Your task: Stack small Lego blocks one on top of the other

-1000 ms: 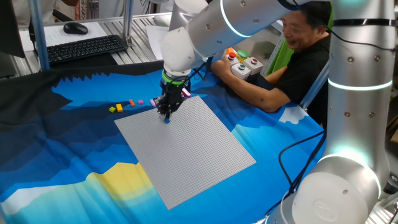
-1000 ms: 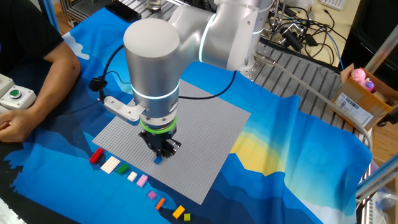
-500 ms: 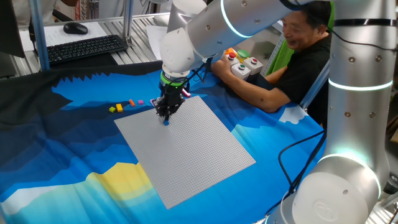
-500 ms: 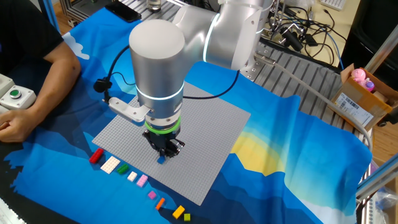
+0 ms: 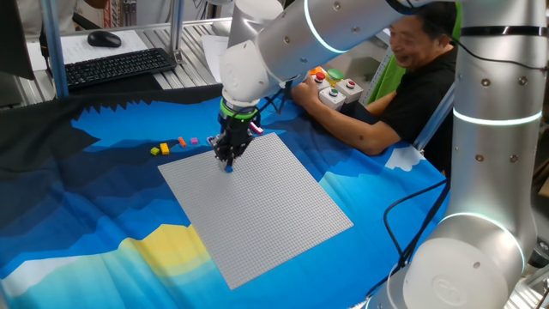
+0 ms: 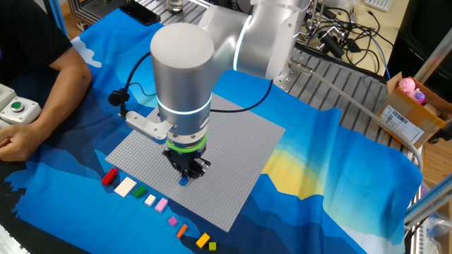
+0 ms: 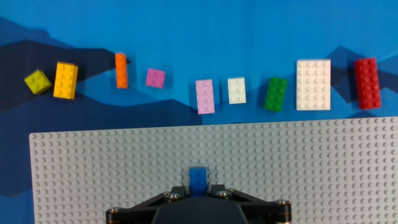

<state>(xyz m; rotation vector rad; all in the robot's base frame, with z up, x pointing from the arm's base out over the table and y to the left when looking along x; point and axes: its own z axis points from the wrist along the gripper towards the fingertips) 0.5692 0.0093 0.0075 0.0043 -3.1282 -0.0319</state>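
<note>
My gripper [image 7: 198, 188] is shut on a small blue Lego block [image 7: 198, 178], which it holds down against the grey baseplate [image 7: 311, 174] near the edge that faces the loose blocks. The other fixed view shows the gripper [image 6: 185, 176] and the blue block [image 6: 182, 181] at the plate's near edge. On the blue cloth beyond that edge lies a row of blocks: lime [image 7: 38, 81], yellow [image 7: 65, 80], orange [image 7: 121, 70], pink [image 7: 155, 78], light pink [image 7: 204, 96], small white [image 7: 237, 90], green [image 7: 275, 94], large white [image 7: 313, 84], red [image 7: 367, 83].
A person sits at the table's side with hands at grey button boxes [image 5: 336, 90]. A green-button box [image 6: 15, 107] stands near the person's arm. A keyboard [image 5: 120, 66] lies at the back and a cardboard box [image 6: 406, 106] stands off to the right.
The arm has shifted slightly along the plate's edge, with the blue block still in the jaws. The row of loose blocks has not moved.
</note>
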